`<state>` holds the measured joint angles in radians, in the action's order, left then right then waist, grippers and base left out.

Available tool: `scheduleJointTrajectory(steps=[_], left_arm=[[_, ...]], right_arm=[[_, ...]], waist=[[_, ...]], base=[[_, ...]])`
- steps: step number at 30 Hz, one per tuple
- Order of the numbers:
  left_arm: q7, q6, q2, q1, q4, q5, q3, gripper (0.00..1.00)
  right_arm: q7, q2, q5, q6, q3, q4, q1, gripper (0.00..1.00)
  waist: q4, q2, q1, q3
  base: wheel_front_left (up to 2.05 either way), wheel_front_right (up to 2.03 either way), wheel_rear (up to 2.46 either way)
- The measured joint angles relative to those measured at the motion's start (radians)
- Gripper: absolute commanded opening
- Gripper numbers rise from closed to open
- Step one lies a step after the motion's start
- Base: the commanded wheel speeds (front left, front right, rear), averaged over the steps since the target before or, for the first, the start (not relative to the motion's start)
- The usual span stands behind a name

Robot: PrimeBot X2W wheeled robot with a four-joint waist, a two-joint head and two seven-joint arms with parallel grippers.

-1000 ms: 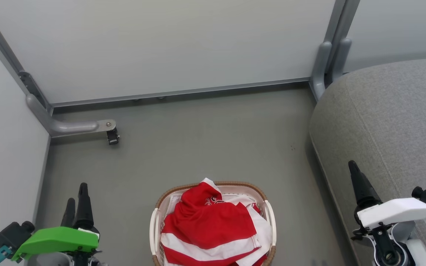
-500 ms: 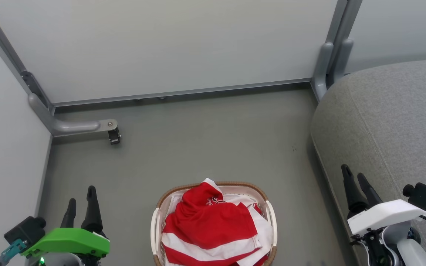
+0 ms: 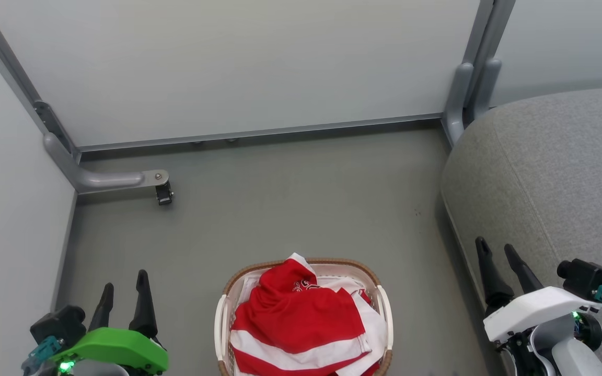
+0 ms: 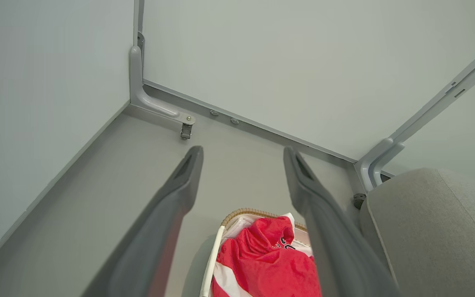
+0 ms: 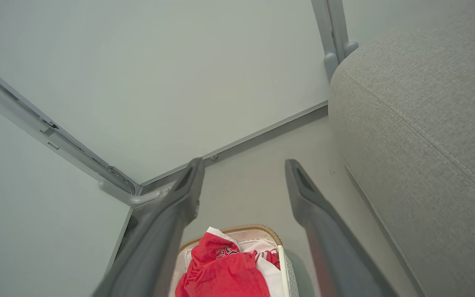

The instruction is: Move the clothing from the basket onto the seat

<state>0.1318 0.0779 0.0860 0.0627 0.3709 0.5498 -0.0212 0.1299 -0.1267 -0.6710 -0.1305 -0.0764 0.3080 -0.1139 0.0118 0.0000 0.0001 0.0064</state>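
Red, white-striped clothing (image 3: pixel 296 318) heaped in the basket (image 3: pixel 379 282); grey seat (image 3: pixel 552 177) just beside.

head view looks steeply down; both wrist views slant in from either side, all sharing the basket (image 3: pixel 387 318) and seat (image 3: pixel 557 172).

The smooth grey floor (image 3: pixel 290 209) before me carries the basket (image 3: pixel 356 267) at its near edge. The seat (image 3: pixel 541 172) stands to my right, and a small caster foot (image 3: pixel 164 194) sits far left.
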Motion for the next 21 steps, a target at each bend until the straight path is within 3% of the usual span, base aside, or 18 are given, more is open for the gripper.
scheduleJointTrajectory(steps=[21], left_arm=[[0.052, -0.025, 0.002, -0.028, -0.02, -0.191, -0.022, 1.0]], right_arm=[[0.053, 0.001, 0.228, 0.0, 0.001, 0.034, 0.005, 1.0]], waist=[[0.006, 0.0, 0.0, 0.002]], base=[[0.0, 0.0, 0.0]])
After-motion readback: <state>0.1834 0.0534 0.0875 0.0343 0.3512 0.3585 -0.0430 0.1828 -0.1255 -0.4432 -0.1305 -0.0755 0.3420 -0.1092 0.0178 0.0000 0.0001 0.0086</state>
